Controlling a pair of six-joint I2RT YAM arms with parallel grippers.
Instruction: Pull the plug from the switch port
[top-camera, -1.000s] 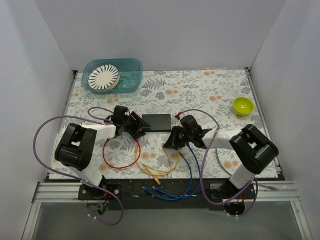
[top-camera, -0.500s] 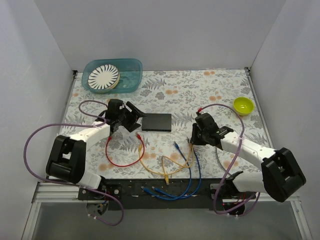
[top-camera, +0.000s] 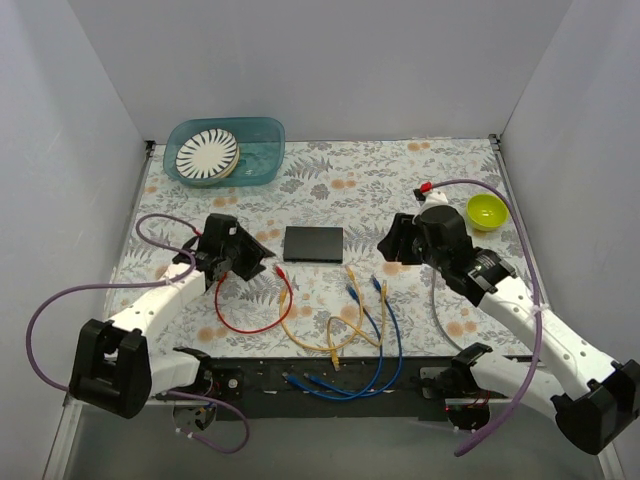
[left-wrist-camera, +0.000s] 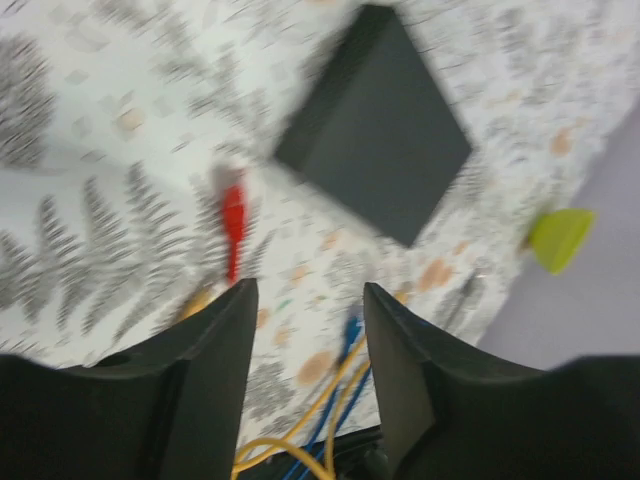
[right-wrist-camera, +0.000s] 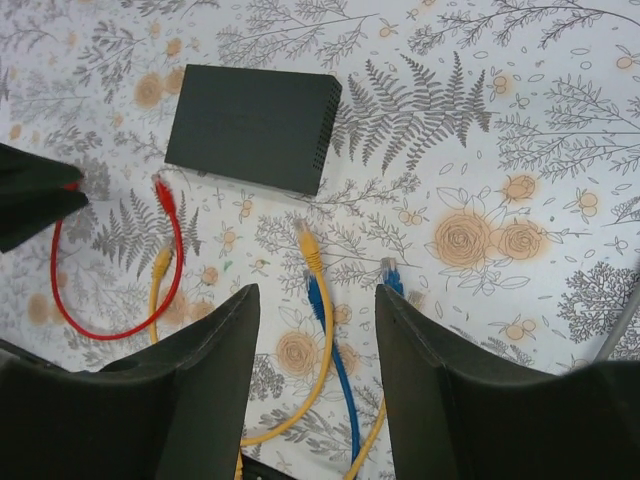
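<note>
The switch (top-camera: 313, 243), a flat matte-black box, lies on the flowered cloth, also seen in the right wrist view (right-wrist-camera: 255, 125) and blurred in the left wrist view (left-wrist-camera: 375, 165). No cable joins it on the sides that show. Loose plugs lie in front of it: a red plug (right-wrist-camera: 163, 190), yellow plugs (right-wrist-camera: 307, 245) and two blue plugs (right-wrist-camera: 315, 292). My left gripper (top-camera: 258, 258) hangs left of the switch, open and empty (left-wrist-camera: 308, 290). My right gripper (top-camera: 388, 243) hovers to the right of it, open and empty (right-wrist-camera: 317, 292), above the yellow and blue plugs.
A teal tub (top-camera: 262, 135) holding a striped plate (top-camera: 207, 153) stands at the back left. A green bowl (top-camera: 486, 211) sits at the right. Yellow and blue cables (top-camera: 350, 330) loop from the plugs to the front rail. White walls close in three sides.
The right gripper has opened and swung up and to the right, away from the cables. The left gripper has drawn back left from the switch's edge. The cable ends have shifted.
</note>
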